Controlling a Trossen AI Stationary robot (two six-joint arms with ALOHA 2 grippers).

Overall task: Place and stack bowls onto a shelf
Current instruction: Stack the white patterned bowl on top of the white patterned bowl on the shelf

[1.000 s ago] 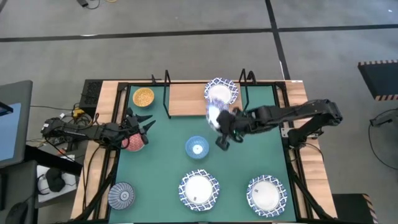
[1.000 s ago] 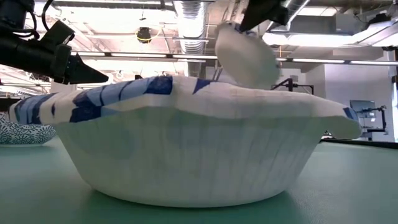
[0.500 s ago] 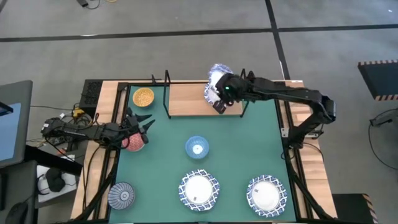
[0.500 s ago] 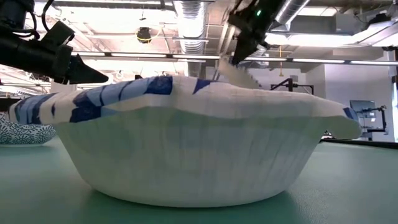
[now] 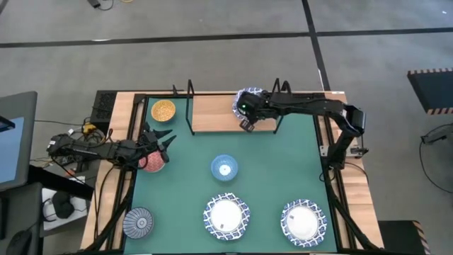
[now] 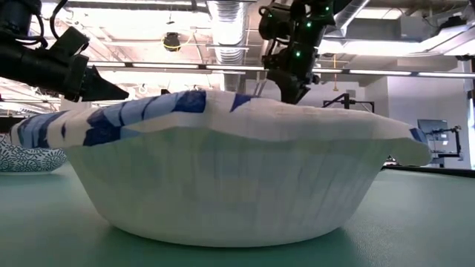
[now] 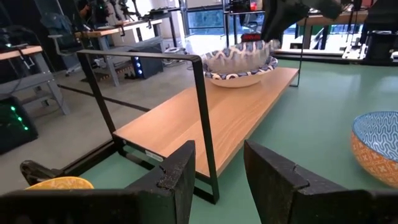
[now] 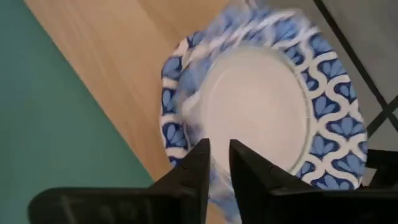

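Far left, the left gripper [image 5: 164,145] hovers low at the worktop's [image 5: 283,166] left edge, its jaws parted and holding nothing, with the red bowl [image 5: 153,162] just beneath and beside them. Below that, in the near-left corner, sits the grey-blue ribbed bowl [image 5: 138,222]. Up at the back left, the orange-yellow bowl [image 5: 163,110] rests just outside the shelf's [image 5: 212,113] left wire upright. Moving across, the light blue bowl [image 5: 224,168] sits mid-mat, and a white lattice bowl [image 5: 226,215] lies along the near edge. On the shelf's right end rests a stack of lattice-rimmed bowls [image 8: 261,118], and the right gripper [image 5: 247,116] is right over it, jaws narrowly apart astride the near rim; whether they grip it I cannot tell. Far right, another lattice bowl [image 5: 303,219] sits at the near-right corner
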